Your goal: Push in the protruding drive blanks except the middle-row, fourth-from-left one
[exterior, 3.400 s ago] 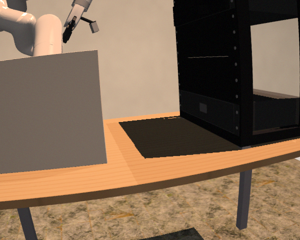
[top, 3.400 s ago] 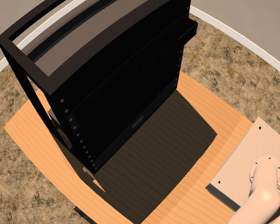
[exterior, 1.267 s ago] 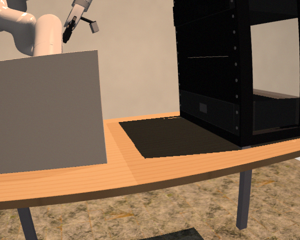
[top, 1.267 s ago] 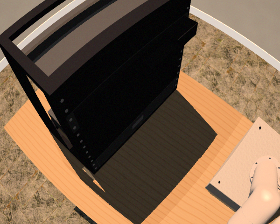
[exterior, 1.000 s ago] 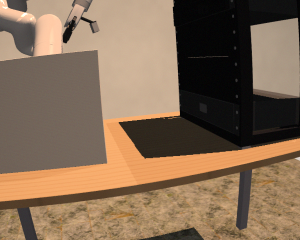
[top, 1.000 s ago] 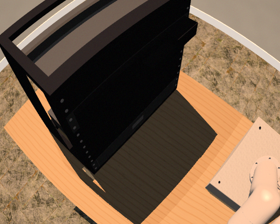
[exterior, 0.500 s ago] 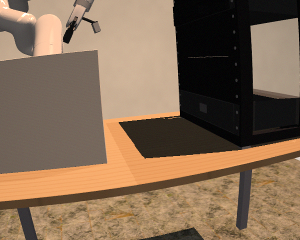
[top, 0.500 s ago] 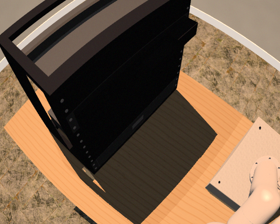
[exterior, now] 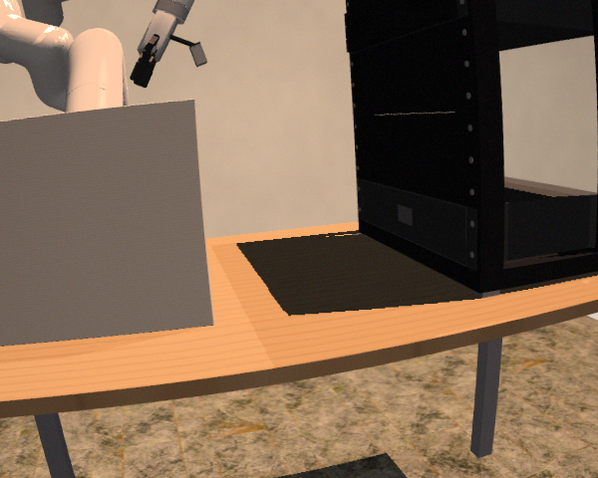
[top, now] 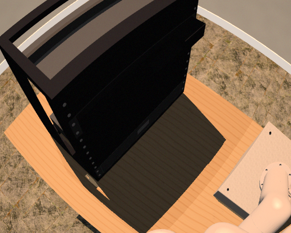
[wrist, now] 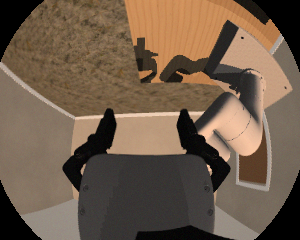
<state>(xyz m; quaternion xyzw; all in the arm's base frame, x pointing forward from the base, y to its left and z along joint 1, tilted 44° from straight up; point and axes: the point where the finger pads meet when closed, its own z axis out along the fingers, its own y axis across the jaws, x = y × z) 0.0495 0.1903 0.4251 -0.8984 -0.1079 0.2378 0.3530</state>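
A tall black rack (top: 115,82) stands on the wooden table; it also shows at the right of the exterior view (exterior: 444,143). Its front face is in deep shadow, and I cannot make out the single drive blanks or which ones stand out. A thin pale line (exterior: 414,113) marks an edge partway up the front. My gripper (exterior: 144,72) is open and empty, high above the table at the far left, well away from the rack. In the wrist view its two fingers point at the floor and the table's edge.
A grey block (exterior: 91,221) under the arm's base stands on the table at the left; its top plate shows in the top view (top: 261,162). A low panel with a small label (exterior: 405,214) sits at the rack's bottom. The rack casts a dark shadow (exterior: 351,272) on the table.
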